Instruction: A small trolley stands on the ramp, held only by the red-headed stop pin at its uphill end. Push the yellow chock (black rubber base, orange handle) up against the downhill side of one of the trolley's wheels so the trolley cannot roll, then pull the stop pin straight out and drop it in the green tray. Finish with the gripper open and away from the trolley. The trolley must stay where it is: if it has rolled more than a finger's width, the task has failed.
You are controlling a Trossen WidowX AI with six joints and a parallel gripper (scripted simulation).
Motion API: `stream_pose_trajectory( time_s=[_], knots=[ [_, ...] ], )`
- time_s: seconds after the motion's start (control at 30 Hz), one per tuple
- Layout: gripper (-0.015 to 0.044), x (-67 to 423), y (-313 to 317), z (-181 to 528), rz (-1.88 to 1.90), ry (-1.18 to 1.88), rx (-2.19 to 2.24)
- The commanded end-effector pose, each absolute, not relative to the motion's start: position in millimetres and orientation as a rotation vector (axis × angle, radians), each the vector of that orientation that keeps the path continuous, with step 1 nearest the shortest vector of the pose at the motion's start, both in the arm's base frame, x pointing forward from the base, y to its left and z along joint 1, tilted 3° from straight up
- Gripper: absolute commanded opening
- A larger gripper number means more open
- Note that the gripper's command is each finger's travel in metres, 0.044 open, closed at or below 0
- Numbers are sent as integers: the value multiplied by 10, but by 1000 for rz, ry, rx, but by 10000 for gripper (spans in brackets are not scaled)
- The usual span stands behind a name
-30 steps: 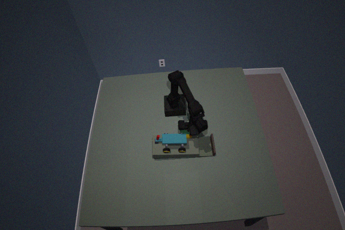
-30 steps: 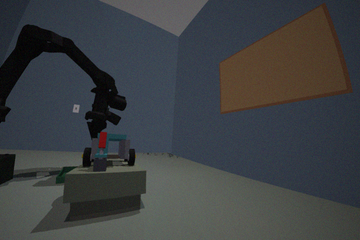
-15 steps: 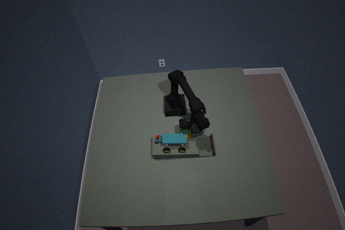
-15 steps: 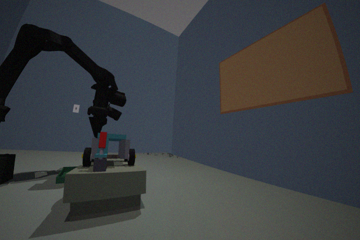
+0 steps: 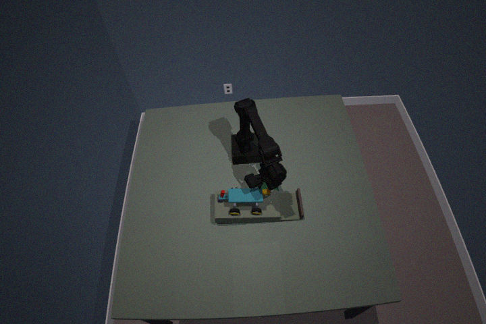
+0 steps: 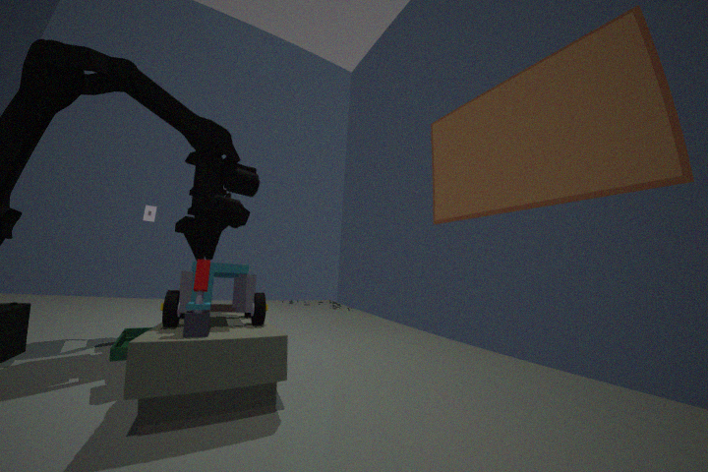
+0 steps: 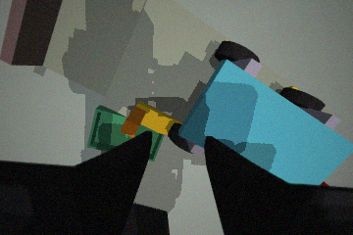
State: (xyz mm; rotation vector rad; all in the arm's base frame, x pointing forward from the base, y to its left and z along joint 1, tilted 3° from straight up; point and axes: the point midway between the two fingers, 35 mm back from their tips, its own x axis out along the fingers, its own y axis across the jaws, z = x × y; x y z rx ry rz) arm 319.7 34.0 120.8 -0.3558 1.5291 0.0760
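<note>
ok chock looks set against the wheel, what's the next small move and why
Probably travel over to the red pin at the trolley's uphill end. The yellow chock sits against a wheel, the gripper is open, empty and above it, and the pin is not yet pulled.
</note>
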Motion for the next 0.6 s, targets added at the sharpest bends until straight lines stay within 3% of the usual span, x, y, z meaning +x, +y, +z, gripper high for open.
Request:
stream_pose_trajectory(
  time_s=[0.0, 0.57],
  knots=[
    [190, 3243, 113, 1268, 171, 1533, -494],
    [190, 3222, -786, 1430, 602, 1555, -1001]
  ],
)
